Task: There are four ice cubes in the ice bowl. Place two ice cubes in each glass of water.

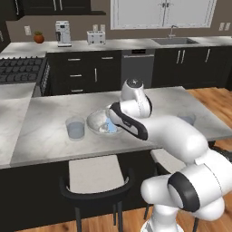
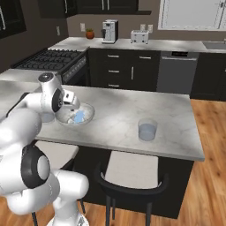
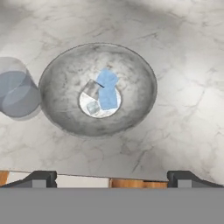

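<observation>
On the left side of the island counter (image 1: 54,136) stands one glass of water (image 1: 75,128), just beside the ice bowl (image 1: 96,121). Nothing pale blue is visible inside this glass from either base camera or from the hand camera, where it sits at the left edge, so it looks to be without ice for now.

In the middle, the bowl holds the ice cubes (image 3: 104,94), clustered at its bottom. Two blue ones lie touching each other, with paler, clearer shapes against them on the left; an exact count is hard, but the pile seems undisturbed. The gripper (image 3: 111,177) hangs above the bowl, its fingers spread wide and holding nothing, the tips well clear of the cubes.

To the right, well apart from the bowl, the second glass (image 2: 147,129) stands near the counter's front edge, and it too shows no cube.

Judging by this, nothing has been delivered yet: all four cubes are left to move, two per glass, and the first pick from the bowl is the step at hand.
</observation>
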Available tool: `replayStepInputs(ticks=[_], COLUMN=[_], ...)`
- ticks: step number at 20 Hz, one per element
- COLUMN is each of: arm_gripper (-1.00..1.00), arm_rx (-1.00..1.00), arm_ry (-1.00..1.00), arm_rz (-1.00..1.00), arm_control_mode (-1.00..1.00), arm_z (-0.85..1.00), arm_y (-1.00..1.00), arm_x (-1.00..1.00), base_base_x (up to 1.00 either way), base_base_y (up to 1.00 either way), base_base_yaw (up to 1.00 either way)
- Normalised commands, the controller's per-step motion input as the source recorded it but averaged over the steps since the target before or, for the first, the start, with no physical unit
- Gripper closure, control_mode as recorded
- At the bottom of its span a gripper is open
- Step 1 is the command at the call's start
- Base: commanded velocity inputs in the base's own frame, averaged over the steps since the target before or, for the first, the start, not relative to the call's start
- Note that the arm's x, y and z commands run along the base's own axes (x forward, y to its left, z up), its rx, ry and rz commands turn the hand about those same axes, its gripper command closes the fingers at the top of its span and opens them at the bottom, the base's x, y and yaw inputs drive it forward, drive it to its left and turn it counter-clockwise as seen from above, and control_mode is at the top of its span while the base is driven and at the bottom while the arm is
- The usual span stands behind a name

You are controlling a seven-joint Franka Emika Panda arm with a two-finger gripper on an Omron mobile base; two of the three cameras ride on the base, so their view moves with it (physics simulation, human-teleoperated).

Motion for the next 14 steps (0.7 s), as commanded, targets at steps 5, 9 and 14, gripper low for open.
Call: replayStepInputs(ticks=[5,9,14], arm_gripper=[-1.0,-1.0,-1.0], arm_rx=[0.01,0.05,0.04], arm_ry=[0.08,0.19,0.2], arm_rz=[-0.13,-0.09,-0.1], arm_control_mode=[-1.0,-1.0,-1.0], arm_z=[-0.13,-0.03,-0.07], arm_y=[0.0,0.0,0.0], arm_x=[0.33,0.37,0.34], base_base_x=[0.0,0.0,0.0], base_base_y=[0.0,0.0,0.0], base_base_yaw=[0.0,0.0,0.0])
